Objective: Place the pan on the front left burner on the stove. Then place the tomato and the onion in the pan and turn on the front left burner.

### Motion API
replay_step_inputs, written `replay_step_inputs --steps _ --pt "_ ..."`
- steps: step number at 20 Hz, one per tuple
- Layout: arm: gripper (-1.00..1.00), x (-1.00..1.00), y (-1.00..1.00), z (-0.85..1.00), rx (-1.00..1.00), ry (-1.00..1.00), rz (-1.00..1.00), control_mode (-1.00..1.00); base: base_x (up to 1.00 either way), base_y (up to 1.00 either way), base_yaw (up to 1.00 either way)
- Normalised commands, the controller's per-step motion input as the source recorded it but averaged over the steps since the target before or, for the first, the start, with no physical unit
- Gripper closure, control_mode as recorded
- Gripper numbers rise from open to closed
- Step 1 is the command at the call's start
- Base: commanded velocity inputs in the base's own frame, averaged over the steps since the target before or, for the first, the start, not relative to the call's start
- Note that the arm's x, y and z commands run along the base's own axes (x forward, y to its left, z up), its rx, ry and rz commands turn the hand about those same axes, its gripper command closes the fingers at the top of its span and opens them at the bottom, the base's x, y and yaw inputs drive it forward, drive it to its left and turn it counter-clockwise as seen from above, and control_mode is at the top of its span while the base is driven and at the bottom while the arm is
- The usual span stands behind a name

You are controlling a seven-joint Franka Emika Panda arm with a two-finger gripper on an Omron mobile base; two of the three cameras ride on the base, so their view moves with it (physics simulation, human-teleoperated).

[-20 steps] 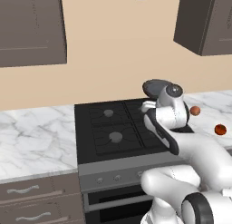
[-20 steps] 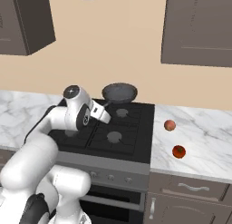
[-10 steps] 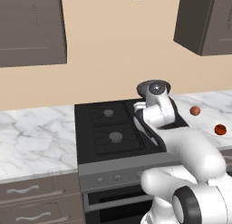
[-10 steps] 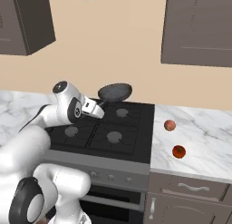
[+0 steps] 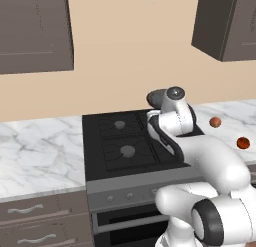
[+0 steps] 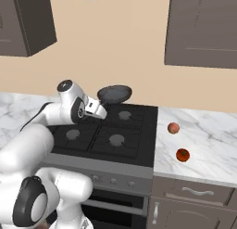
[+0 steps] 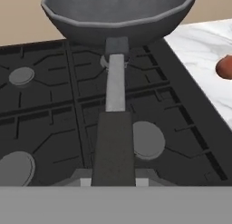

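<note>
- At the bottom centre of the hand view, the gripper (image 7: pixel 113 180) is clenched on the pan's handle, carrying it clear of the grates.
- The pan (image 7: pixel 118 14) reaches away from the gripper to the frame's top, held above the stove (image 6: pixel 99 151).
- The front left burner (image 5: pixel 128 151) waits bare.
- Beyond, at the right base view's right, the tomato (image 6: pixel 183 155) and the onion (image 6: pixel 173 128) rest on the counter (image 6: pixel 208 144), not yet collected.
</note>
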Motion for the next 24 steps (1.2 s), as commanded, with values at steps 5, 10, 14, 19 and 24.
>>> replay_step_inputs --steps 5,10,14,19,24 --pt "1.0 0.0 0.01 0.01 0.04 0.0 0.11 -1.0 0.0 0.0 0.0" --pt "1.0 0.0 0.01 0.04 0.01 0.0 0.11 -1.0 0.0 0.0 0.0" --pt "1.0 0.0 0.0 0.08 0.0 0.0 0.12 -1.0 0.0 0.0 0.0" --pt "1.0 0.0 0.04 0.08 0.0 0.01 0.17 -1.0 0.0 0.0 0.0" --pt "1.0 0.0 0.03 0.02 0.0 0.05 0.23 -1.0 0.0 0.0 0.0"
